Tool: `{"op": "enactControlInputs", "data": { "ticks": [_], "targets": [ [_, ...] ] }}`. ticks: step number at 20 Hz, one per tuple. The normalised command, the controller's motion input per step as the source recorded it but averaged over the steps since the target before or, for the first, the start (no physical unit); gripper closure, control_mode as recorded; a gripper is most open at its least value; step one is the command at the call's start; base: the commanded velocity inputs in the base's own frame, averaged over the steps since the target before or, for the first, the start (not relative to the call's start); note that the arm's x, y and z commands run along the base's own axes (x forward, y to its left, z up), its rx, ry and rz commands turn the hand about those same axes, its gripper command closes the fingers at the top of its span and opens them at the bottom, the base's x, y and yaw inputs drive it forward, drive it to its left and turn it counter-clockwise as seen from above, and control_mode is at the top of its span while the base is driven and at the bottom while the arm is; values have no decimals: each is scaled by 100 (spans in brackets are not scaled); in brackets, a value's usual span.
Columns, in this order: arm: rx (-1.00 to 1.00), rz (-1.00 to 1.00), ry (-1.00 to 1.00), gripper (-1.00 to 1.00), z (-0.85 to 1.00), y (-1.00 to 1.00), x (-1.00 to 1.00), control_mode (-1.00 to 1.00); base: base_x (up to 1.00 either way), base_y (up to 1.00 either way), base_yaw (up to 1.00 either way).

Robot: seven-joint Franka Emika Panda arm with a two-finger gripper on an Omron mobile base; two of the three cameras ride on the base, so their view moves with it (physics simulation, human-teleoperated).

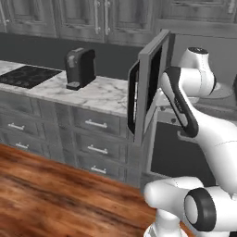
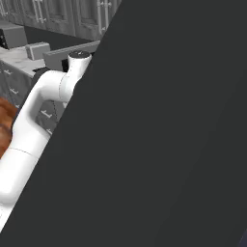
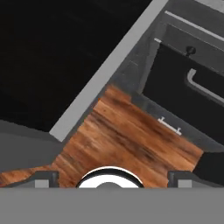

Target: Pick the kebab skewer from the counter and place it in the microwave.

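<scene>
above wood floor (image 3: 131,131), hand (image 3: 113,178) fingers apart, beside microwave door edge (image 3: 109,70)

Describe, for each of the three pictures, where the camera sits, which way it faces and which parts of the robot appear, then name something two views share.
Left base view: behind the arm to its left, looking forward over the counter, coffee machine and open microwave door; white arm at right.
Right base view: behind the arm to its right; a dark panel blocks most of it; arm at left.
Hand view: on the hand, looking down at the wooden floor; the gripper is open.
Shared: both base views show the arm and the drawers.
</scene>
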Motion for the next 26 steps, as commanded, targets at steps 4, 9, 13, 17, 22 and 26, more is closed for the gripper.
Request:
{"op": "enactControlInputs", "data": {
  "ticks": [4,9,13,17,22,26],
  "targets": [
    [0,0,0,-100,0,0,0,100,-100,-63,60],
    [0,0,0,-100,0,0,0,100,-96,-65,22],
    [0,0,0,-100,0,0,0,100,-68,-2,22],
    [0,0,0,-100,0,0,0,100,8,46,47],
    [0,0,0,-100,0,0,0,100,97,67,30],
    [0,0,0,-100,0,0,0,100,100,54,6]
  ]
}}
